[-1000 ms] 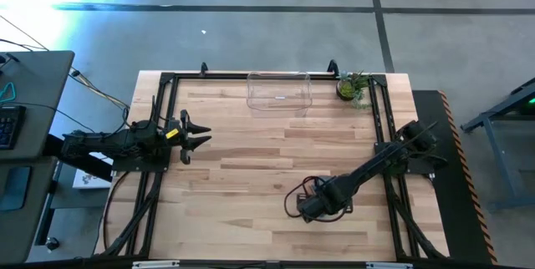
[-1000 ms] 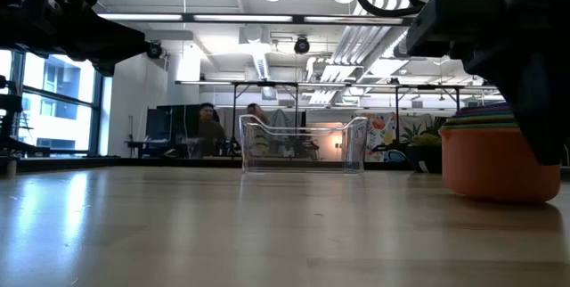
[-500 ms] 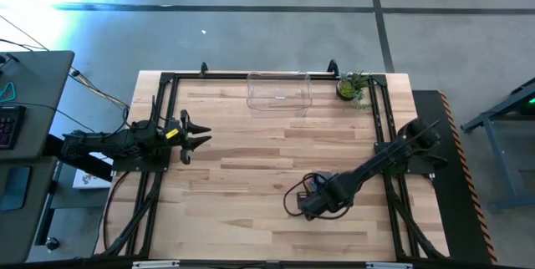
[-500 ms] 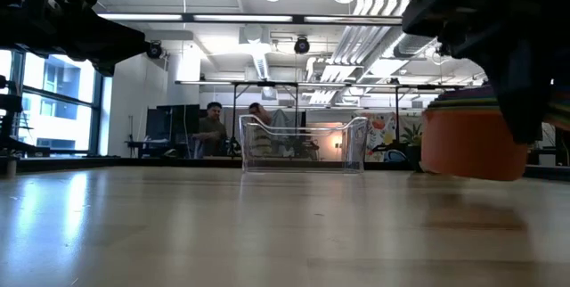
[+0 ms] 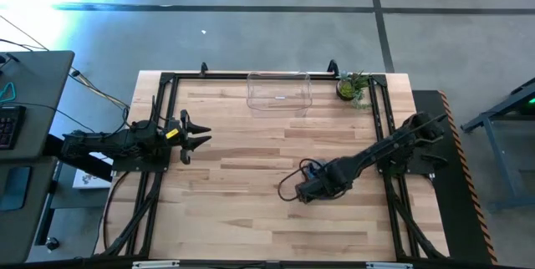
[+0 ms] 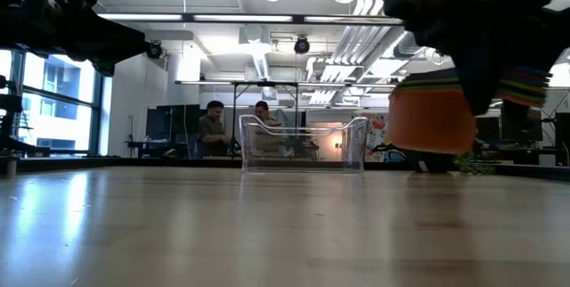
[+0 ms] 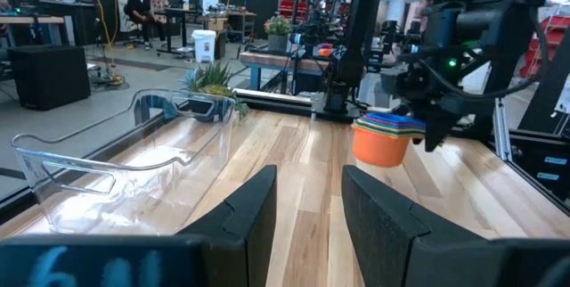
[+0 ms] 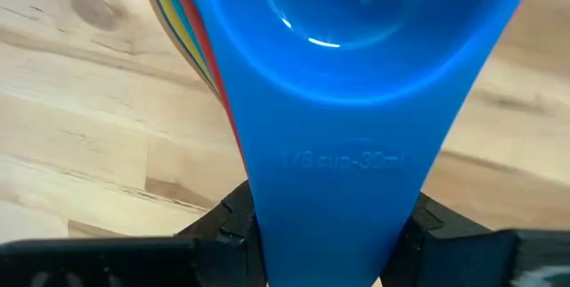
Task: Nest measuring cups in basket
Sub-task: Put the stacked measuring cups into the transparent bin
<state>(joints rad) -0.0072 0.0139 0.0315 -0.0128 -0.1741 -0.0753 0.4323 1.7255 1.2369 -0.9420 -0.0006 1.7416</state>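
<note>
The measuring cups sit nested in one stack, orange cup outermost [image 6: 427, 119], a blue cup on top [image 8: 343, 2]; the stack also shows in the left wrist view [image 7: 385, 137]. My right gripper [image 5: 304, 188] is at the table's middle right, shut on the stack's handles. The basket [image 5: 279, 91], a clear bin, stands on its base at the table's far edge [image 6: 303, 144] [image 7: 134, 158]. My left gripper [image 5: 196, 135] waits open at the table's left side, its fingers apart in its wrist view [image 7: 307, 205], touching nothing. My right gripper pinches the stacked flat handles between its two fingers [image 8: 227, 220], with the blue top handle [image 8: 334, 180] showing between them. The fingers point down across the handles. The stack is lifted clear of the table and roughly level, its layered handle ends [image 6: 525, 82] beside the dark gripper.
A small green potted plant [image 5: 353, 87] stands at the far right corner, right of the basket. A black frame [image 5: 159, 119] runs along the table's sides. Bare wood lies between the stack and the basket. People sit in the room beyond the table [image 6: 212, 127].
My right gripper has risen and moved toward the table's far edge and a little left, staying shut. The cup stack, which rested on the table a second ago, is now lifted clear and has travelled with it toward the basket.
</note>
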